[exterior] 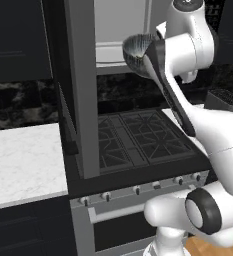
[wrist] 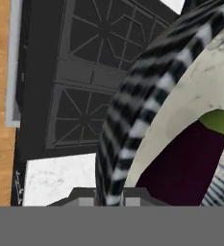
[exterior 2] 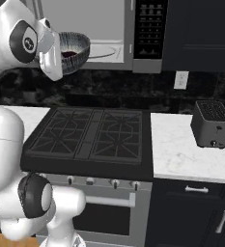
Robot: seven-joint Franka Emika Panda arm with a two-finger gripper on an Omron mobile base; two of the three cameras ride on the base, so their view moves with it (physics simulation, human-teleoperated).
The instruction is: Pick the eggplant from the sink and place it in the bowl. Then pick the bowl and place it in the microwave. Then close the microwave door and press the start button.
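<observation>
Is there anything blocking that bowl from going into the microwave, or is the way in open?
Nothing visible blocks it. The bowl, with the eggplant inside, is held up above the stove right in front of the microwave. The microwave door is swung wide open to the left, and no object shows in the pale interior.

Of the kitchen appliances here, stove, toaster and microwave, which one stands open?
The microwave: its door is swung out, baring the pale interior. The toaster sits on the counter, and the stove below has its oven shut.
</observation>
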